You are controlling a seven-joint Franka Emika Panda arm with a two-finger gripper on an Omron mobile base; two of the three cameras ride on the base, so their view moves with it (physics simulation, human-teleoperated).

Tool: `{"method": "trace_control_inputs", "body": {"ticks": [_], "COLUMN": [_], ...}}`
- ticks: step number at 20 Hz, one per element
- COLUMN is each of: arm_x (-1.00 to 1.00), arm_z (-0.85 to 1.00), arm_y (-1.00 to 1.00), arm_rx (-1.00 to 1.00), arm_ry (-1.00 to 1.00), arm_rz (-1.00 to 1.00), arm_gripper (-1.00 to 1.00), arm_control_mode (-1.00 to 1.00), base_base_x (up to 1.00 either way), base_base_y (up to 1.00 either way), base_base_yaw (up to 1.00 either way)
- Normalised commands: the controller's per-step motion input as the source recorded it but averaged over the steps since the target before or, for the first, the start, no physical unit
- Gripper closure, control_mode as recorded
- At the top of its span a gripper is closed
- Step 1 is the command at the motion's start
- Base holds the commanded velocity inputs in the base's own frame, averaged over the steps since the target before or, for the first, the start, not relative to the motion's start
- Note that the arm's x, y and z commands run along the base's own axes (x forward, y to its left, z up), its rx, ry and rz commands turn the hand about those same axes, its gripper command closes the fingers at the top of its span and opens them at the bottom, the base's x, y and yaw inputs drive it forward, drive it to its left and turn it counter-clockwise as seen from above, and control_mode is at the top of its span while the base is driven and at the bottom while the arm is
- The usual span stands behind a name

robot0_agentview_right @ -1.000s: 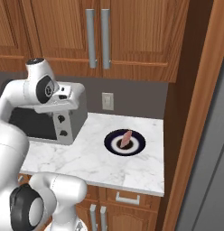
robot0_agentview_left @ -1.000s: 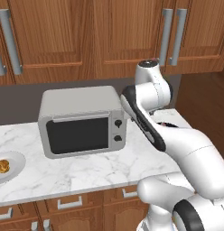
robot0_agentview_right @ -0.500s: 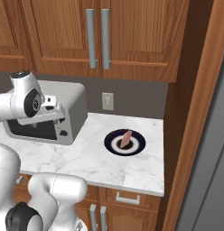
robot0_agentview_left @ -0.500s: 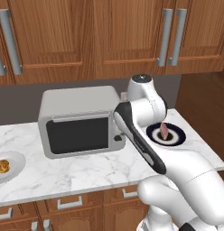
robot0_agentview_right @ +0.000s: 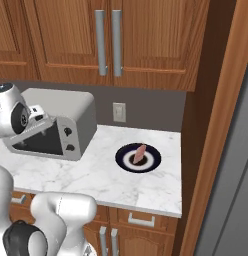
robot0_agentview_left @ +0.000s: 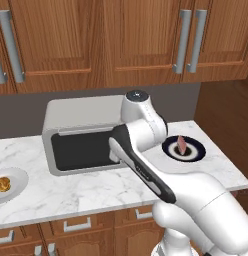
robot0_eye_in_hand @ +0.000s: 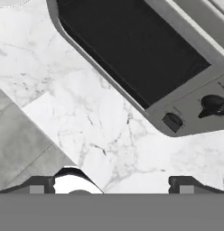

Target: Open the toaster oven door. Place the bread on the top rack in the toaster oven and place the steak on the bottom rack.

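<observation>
Bread [robot0_agentview_left: 2, 185]: at the far left of the worktop [robot0_agentview_left: 96, 187], on a pale plate [robot0_agentview_left: 13, 175], well apart from the oven; untouched.
Oven [robot0_agentview_left: 81, 117]: grey box standing at the back of the worktop, left of centre in the left base view; its two knobs [robot0_eye_in_hand: 213, 106] show at the right end of the front panel in the hand view.
Door [robot0_agentview_left: 83, 150]: shut, dark glass pane flush with the oven front; in the hand view it runs as a slanted dark slab [robot0_eye_in_hand: 132, 49] above the marble.
Racks: hidden behind the closed glass, so I cannot tell them apart yet.
Pincer [robot0_eye_in_hand: 111, 185]: spread wide and holding nothing; its two dark tips [robot0_eye_in_hand: 41, 186] rise at the bottom of the hand view, over bare marble just in front of the oven's lower right corner, near the door but not touching it.
Steak [robot0_agentview_left: 182, 144]: pinkish slab on a dark plate [robot0_agentview_left: 196, 152] at the right of the worktop, right of the arm; untouched.
Step in hand: by my reading, the first one, the approach to open the door; nothing is loaded.
Next move: likely to bring the spread tips up to the door's top edge, catch it, then swing it down about the bottom hinge.
</observation>
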Motion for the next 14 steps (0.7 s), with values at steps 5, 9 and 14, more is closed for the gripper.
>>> {"method": "trace_control_inputs", "body": {"ticks": [5,9,14], "arm_x": [0.19,0.19,0.17], "arm_z": [0.13,0.04,0.01], "arm_y": [0.41,0.46,0.35], "arm_rx": [-0.08,-0.21,-0.19], "arm_ry": [-0.01,0.02,0.03], "arm_rz": [0.32,0.10,0.09], "arm_gripper": [-1.00,-1.00,-1.00], "arm_control_mode": [-1.00,-1.00,-1.00], "base_base_x": [0.00,0.00,0.00], "base_base_y": [0.00,0.00,0.00], "base_base_yaw": [0.00,0.00,0.00]}}
